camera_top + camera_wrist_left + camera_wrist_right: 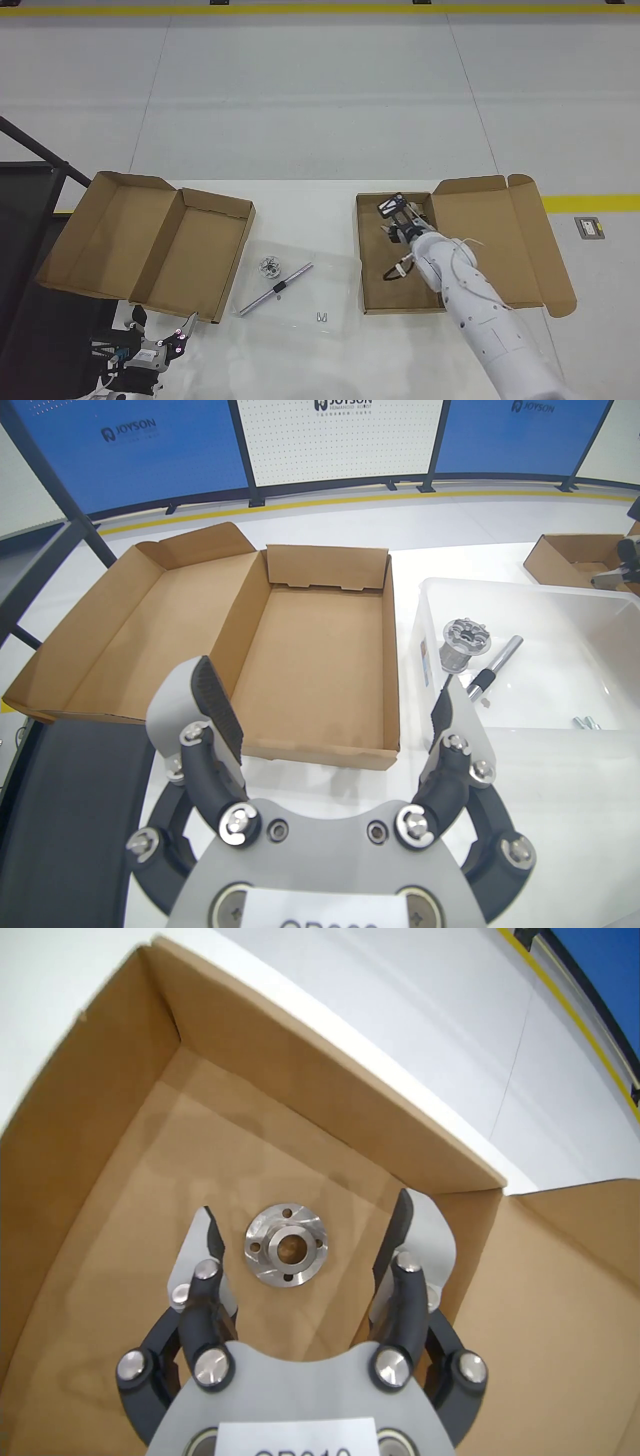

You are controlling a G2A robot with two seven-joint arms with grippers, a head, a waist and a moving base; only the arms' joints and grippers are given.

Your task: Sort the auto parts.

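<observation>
The right tool [307, 1218] hangs spread over the metal flange [286, 1252], which lies flat on the floor of the cardboard box [320, 1078], apart from both fingers. I think a crooked lift could catch the near box wall and drag the box.

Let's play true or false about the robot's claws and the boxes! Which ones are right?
The right claw is open over a round metal flange lying in the right cardboard box. True.
The left cardboard box is full of parts. False: no parts lie in it.
A metal rod lies in the clear bin. True.
The left claw grips the gear part. False: it is open and holds nothing; the gear part sits in the bin.
</observation>
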